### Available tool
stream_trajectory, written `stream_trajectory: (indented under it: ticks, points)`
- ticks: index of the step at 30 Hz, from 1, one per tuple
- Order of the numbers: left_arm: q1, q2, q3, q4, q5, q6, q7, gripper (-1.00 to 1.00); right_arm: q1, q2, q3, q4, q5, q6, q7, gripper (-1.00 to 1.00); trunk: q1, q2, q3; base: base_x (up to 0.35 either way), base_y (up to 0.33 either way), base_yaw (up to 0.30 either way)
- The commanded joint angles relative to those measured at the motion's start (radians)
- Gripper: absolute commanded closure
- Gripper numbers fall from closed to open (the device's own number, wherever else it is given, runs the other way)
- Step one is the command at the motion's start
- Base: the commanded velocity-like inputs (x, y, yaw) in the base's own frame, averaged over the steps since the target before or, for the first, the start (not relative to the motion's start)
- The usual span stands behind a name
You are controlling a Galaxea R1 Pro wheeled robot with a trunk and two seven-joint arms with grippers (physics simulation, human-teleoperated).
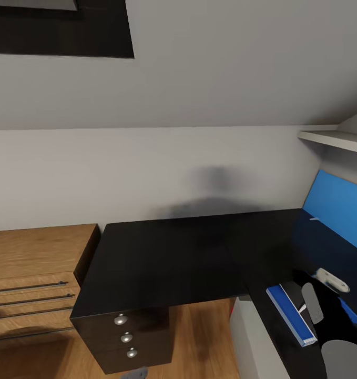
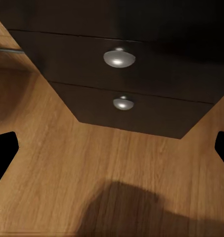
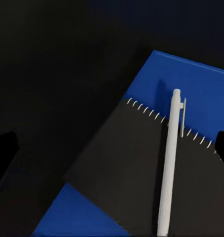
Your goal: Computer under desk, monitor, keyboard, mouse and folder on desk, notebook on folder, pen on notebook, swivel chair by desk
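Now the pen (image 3: 169, 163) is lying on the notebook (image 3: 126, 168), stacked on the folder (image 3: 191, 89) at the desk's (image 1: 162, 258) near right, while both grippers are hanging released, holding nothing.

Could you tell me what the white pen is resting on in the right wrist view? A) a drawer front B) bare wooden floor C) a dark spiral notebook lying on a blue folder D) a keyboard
C: the pen lies along the dark notebook, whose spiral edge crosses the blue folder beneath it.
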Motion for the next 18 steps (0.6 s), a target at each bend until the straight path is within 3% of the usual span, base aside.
stream_trajectory:
  ticks: [1,2,3,6,8,9,14,15,18]
  points:
    - [-0.002,0.001,-0.008,0.004,0.008,-0.005,0.006,-1.00,0.001,0.010,0.000,-0.015,-0.008,0.004,-0.006,-1.00,0.000,-0.001,-0.001,0.000,0.000,0.000]
    - [-0.002,0.001,-0.008,0.007,0.008,-0.006,0.006,-1.00,0.002,0.020,0.000,-0.028,-0.008,0.005,-0.007,-1.00,0.000,-0.001,-0.001,0.000,0.000,0.000]
    - [-0.002,0.000,-0.009,0.013,0.007,-0.006,0.006,-1.00,0.012,0.056,0.001,-0.066,-0.007,0.005,-0.008,-1.00,0.000,-0.001,-0.001,0.000,0.000,0.000]
    - [-0.002,-0.002,-0.009,0.018,0.004,-0.006,0.005,-1.00,0.045,0.129,0.001,-0.106,0.018,0.000,-0.009,-1.00,0.000,-0.001,-0.001,0.000,0.000,0.009]
    - [-0.002,-0.002,-0.010,0.019,0.004,-0.006,0.004,-1.00,0.051,0.155,0.002,-0.109,0.041,-0.002,-0.008,-1.00,0.000,-0.001,-0.001,0.000,0.000,0.076]
    - [-0.002,-0.001,-0.009,0.019,0.004,-0.006,0.004,-1.00,0.057,0.214,0.002,-0.108,0.105,-0.008,-0.008,-1.00,0.000,-0.001,-0.001,0.000,0.000,0.198]
    - [-0.002,0.000,-0.008,0.020,0.004,-0.006,0.004,-1.00,0.061,0.278,0.002,-0.083,0.218,-0.030,-0.007,-1.00,0.000,-0.001,-0.001,-0.047,0.032,0.235]
    - [-0.002,0.001,-0.008,0.020,0.005,-0.006,0.004,-1.00,0.062,0.297,0.016,-0.021,0.265,-0.072,-0.006,-1.00,0.000,-0.001,-0.001,-0.227,0.148,0.266]
    - [-0.002,0.001,-0.008,0.020,0.005,-0.006,0.004,-1.00,0.063,0.301,0.044,0.017,0.277,-0.106,-0.007,-1.00,0.000,-0.001,-0.001,-0.250,0.150,0.268]
